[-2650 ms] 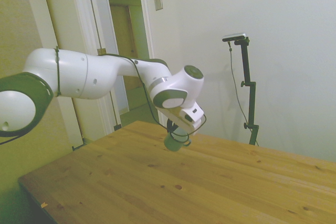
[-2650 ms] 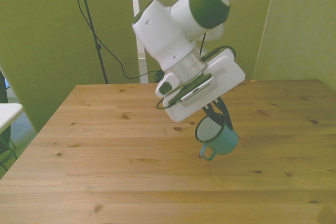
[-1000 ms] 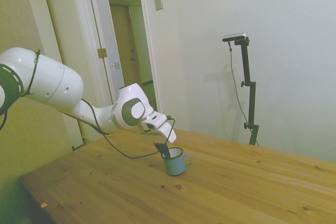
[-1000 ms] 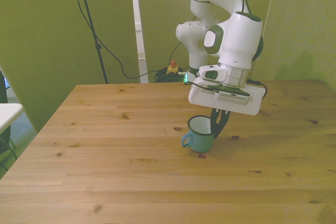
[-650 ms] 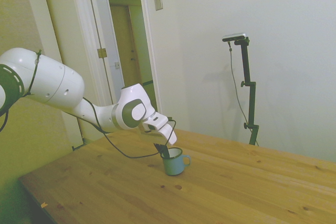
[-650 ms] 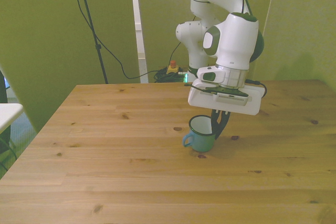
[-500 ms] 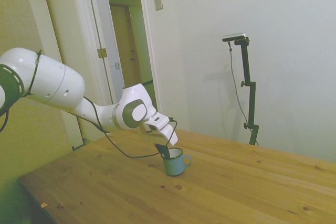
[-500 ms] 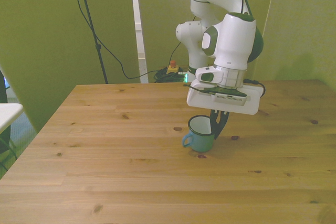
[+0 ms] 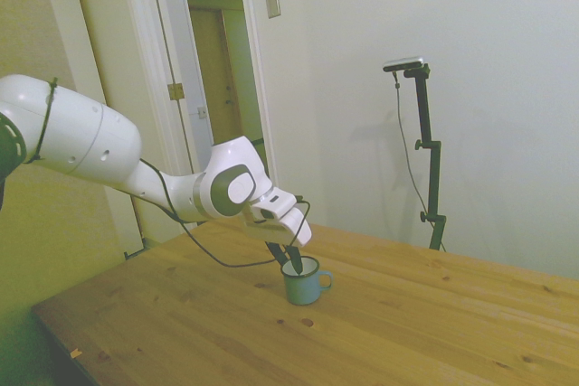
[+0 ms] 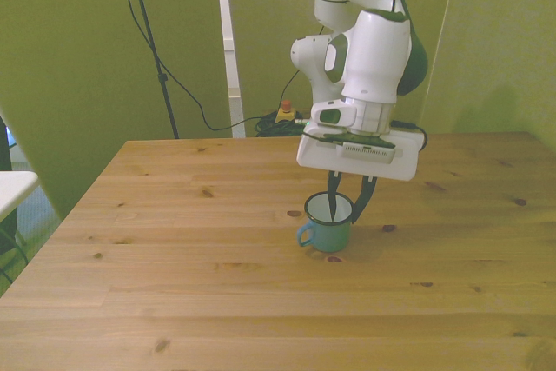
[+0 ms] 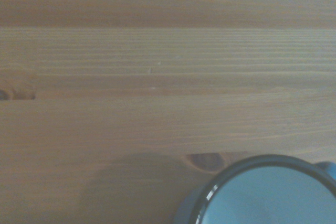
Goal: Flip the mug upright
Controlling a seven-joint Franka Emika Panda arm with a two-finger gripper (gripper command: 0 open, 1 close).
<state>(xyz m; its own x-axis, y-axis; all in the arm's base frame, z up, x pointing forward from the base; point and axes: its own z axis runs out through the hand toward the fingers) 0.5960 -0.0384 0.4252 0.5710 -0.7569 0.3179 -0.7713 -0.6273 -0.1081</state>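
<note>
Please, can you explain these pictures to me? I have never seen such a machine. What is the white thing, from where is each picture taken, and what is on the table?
The white machine is a robot arm ending in a two-finger pincer. One camera looks from the side, one from across the table, one sits on the wrist. On the wooden table stands a small blue mug, upright, mouth up. The pincer is open, with one finger inside the mug and one outside, astride its rim. The wrist view shows the mug's rim from above.
</note>
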